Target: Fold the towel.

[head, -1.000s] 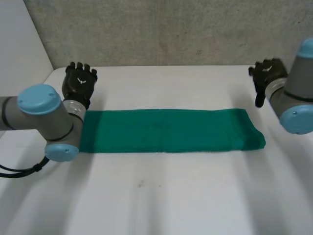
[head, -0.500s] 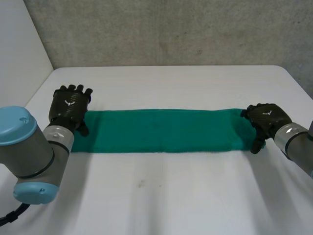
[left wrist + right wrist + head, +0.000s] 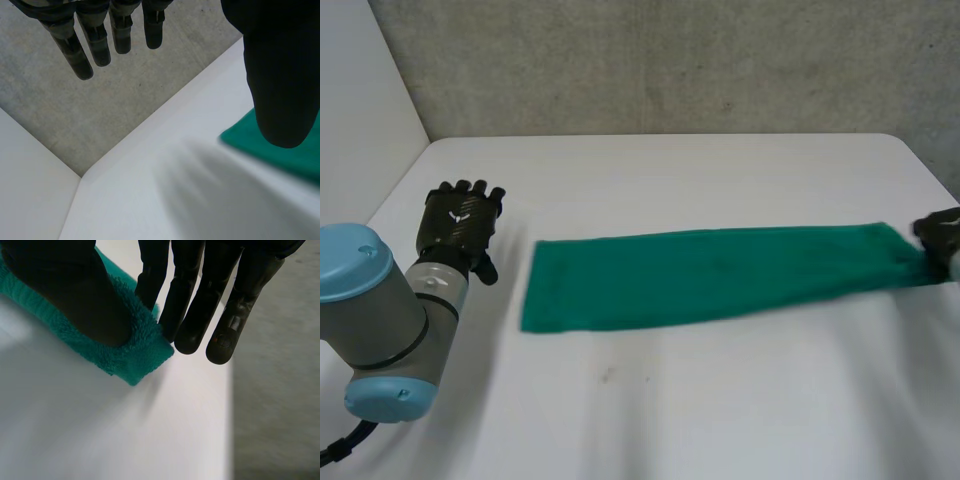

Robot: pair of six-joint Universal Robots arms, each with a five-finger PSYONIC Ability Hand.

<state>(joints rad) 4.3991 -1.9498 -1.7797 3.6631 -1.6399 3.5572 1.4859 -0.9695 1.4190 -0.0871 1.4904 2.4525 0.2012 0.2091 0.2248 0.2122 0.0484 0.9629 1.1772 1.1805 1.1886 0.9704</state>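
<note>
**Clerk:** Shifted since half a second ago?

**Keeper:** One item. The long green terry-cloth towel point(image 3: 710, 275) now lies further toward the robot's right. Its left end, formerly at the black left hand point(image 3: 460, 222), is now well apart from it.

**Clerk:** Edges and open room?

**Keeper:** The white table point(image 3: 650, 410) has bare surface in front of the towel, behind it up to the grey concrete wall point(image 3: 670, 60), and between the left hand and the cloth. The towel's right end is close to the table's right edge.

**Clerk:** Condition of the towel?

**Keeper:** It is a narrow strip, flat on the table except for the right end, which is lifted in the right hand. It lies slightly slanted, with the right end further back than the left. The pile is looped and fuzzy and the end corner is thick.

**Clerk:** Hands?

**Keeper:** The black right hand point(image 3: 942, 240) is at the towel's right end. Its thumb point(image 3: 75, 295) presses down on the corner against the fingers point(image 3: 192, 315), pinching the cloth. The left hand's fingers point(image 3: 95, 40) are straight and spread, holding nothing.
</note>
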